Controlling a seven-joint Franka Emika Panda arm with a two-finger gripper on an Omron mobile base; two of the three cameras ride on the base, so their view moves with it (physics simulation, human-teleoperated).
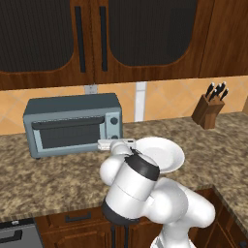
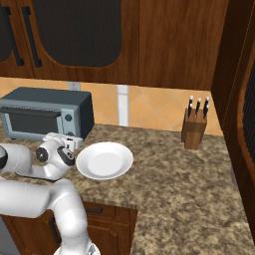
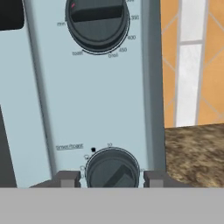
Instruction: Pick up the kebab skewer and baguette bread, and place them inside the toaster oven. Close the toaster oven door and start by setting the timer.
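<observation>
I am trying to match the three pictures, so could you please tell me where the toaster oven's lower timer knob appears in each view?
Left base view: timer knob low on the toaster oven right panel, above the hand.
Right base view: tiny, low on the panel, above the hand.
Hand view: bottom centre, between the pincer fingertips.
Shared landmark: white tile strip.

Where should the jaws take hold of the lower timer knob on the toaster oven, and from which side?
Grip the timer knob across its round rim, coming straight at the toaster oven front panel. It is a disc with a raised bar; the fingertips already stand on either side.
</observation>
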